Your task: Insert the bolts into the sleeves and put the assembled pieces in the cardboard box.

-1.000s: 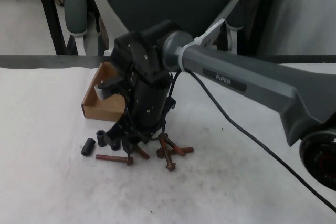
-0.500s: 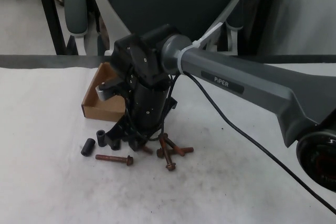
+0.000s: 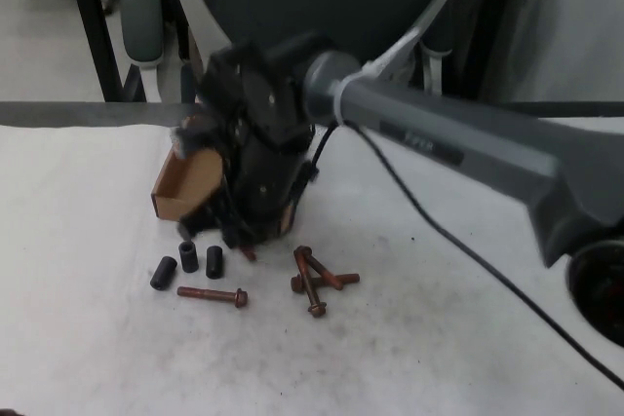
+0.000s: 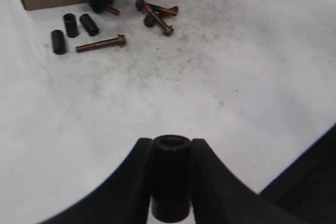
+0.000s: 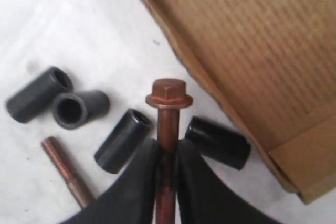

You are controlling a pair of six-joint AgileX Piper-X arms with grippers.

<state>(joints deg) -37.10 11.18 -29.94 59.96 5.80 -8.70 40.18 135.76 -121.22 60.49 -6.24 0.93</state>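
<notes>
Right pincer [image 5: 167,155] on bolt [image 5: 169,100], left pincer [image 4: 170,148] on sleeve [image 4: 169,184]

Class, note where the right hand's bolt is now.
In the right wrist view, the bolt sits clamped in the right hand, over the loose sleeves beside the cardboard box.

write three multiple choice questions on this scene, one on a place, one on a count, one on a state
1. Where do the loose sleeves lie relative to the cardboard box?
A inside it
B outside it, on the bench
C stacked on its rim

2. How many loose sleeves does the right wrist view show?
A one
B four
C seven

3. What does the left end effector hold?
A nothing
B a nut
C a sleeve

Answers:
1 B, they rest on the white bench beside the box wall.
2 B, four lie near the bolt held by the right end effector.
3 C, its fingers are shut on an upright black sleeve.
</notes>
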